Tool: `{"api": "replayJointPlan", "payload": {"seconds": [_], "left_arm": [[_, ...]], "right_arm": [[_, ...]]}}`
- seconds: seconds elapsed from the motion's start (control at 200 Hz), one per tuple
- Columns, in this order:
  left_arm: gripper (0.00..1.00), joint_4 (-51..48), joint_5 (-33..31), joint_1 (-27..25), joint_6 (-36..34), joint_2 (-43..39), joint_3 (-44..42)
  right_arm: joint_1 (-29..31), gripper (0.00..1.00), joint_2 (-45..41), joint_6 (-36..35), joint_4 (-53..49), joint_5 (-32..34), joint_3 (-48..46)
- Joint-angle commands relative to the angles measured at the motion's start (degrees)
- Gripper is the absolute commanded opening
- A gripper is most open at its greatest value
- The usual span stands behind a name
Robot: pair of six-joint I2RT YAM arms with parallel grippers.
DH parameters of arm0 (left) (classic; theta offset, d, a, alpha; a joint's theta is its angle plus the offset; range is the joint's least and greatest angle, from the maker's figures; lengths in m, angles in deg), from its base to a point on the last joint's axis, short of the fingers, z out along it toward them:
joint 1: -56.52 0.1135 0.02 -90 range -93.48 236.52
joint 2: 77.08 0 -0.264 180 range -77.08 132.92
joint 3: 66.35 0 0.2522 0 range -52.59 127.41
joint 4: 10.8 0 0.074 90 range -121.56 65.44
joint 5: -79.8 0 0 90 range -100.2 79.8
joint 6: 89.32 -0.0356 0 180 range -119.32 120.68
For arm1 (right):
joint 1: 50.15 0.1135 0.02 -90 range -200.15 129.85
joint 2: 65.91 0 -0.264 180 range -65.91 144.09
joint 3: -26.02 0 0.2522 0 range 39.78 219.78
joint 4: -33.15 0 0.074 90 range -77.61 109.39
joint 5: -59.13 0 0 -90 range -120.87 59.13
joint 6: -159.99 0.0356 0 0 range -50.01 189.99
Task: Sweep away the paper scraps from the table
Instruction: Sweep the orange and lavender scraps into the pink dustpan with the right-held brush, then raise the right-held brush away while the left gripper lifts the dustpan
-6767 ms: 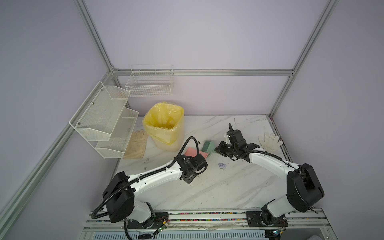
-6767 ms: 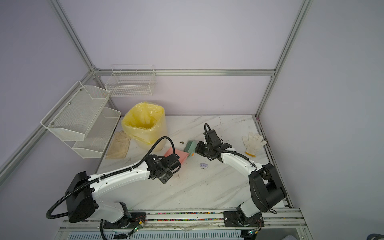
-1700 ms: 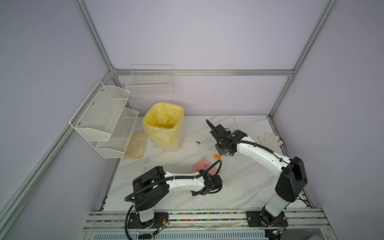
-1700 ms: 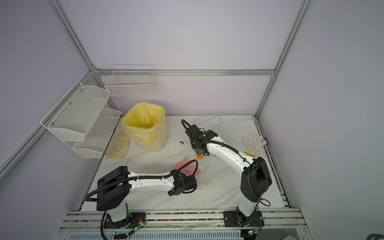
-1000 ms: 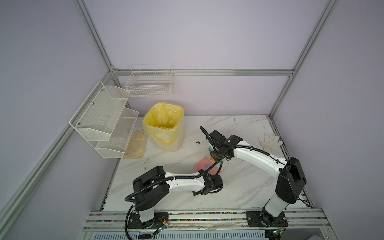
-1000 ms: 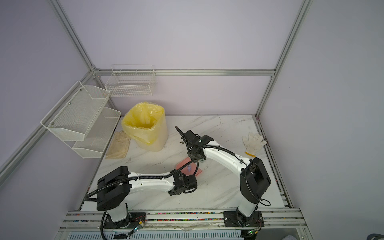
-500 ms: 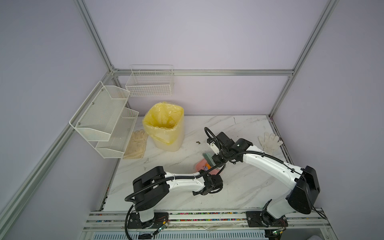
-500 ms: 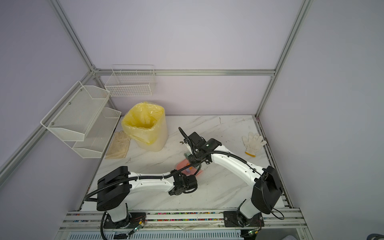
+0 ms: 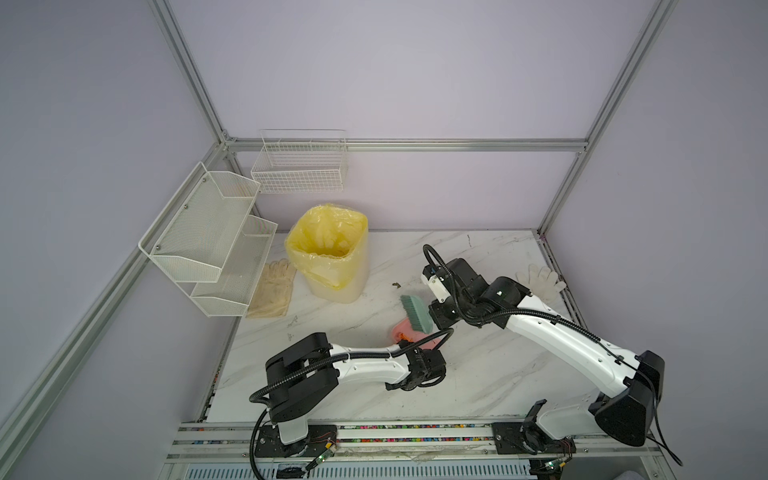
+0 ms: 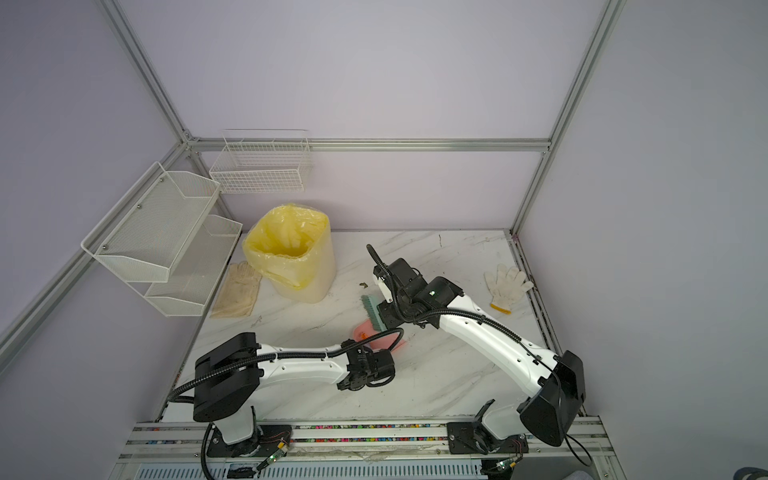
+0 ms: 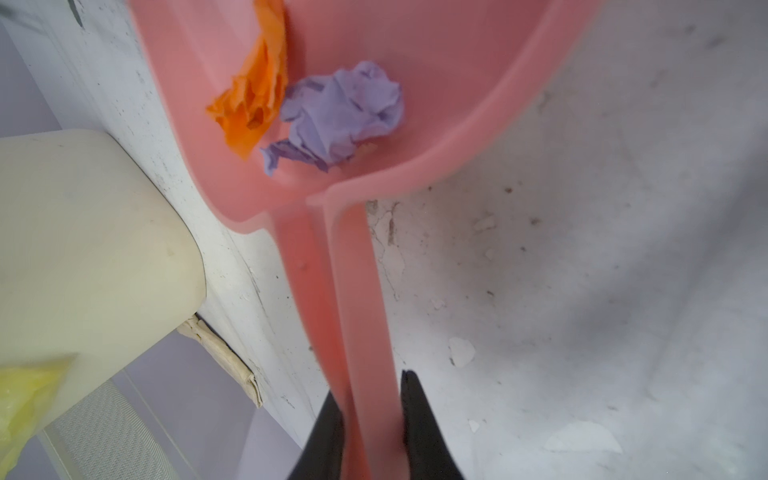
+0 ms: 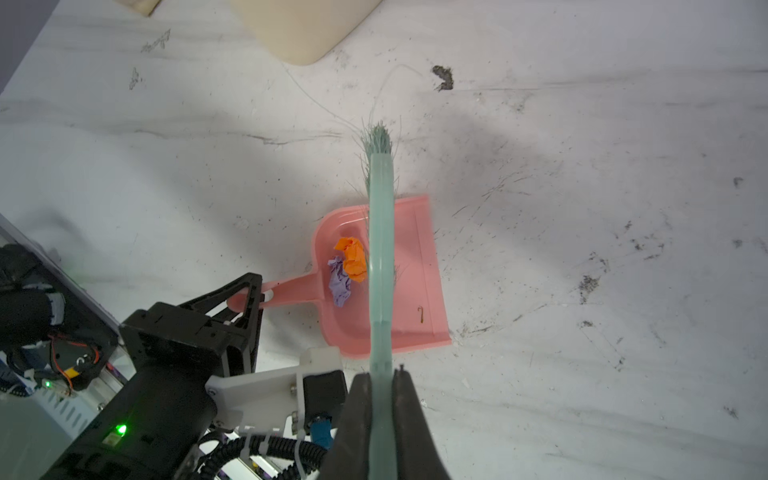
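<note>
The paper scraps (image 11: 336,114), one orange and one purple, lie at the back of the pink dustpan (image 12: 415,270). They sit straight out along its handle from the left jaws, which are clamped on that handle. The right jaws are clamped on the green brush (image 12: 380,232) above the pan; the lined bin (image 9: 349,282) toward the far left corner of the bench (image 9: 498,374) probably comes next.

Two paper scraps (image 12: 353,257), two gloves (image 9: 540,279) — one dustpan (image 12: 415,291), one brush (image 12: 380,249), one bin (image 9: 332,284).
</note>
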Motion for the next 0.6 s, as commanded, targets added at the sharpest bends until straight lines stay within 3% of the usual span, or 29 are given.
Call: {"api": "replayJointPlan", "payload": {"seconds": [0.0, 0.295, 0.415, 0.595], "left_arm": [[0.15, 0.21, -1.69, -0.13, 0.43, -2.08, -0.93], [0.16, -0.39, -4.04, -0.13, 0.4, -4.26, 0.25], [0.17, -2.4, -5.64, -0.05, 0.02, -4.25, 3.4], [0.17, -3.26, -7.06, 0.06, -1.27, -5.3, 6.9]], "right_arm": [[0.06, 0.0, -0.83, 4.6, -1.44, 4.82, 0.66], [-3.31, 0.0, -1.61, 7.63, -1.17, 9.8, 0.31], [-5.32, 0.0, -4.88, 9.58, 0.01, 15.72, -0.54], [-9.19, 0.0, -7.47, 10.42, 2.67, 14.08, -2.87]]}}
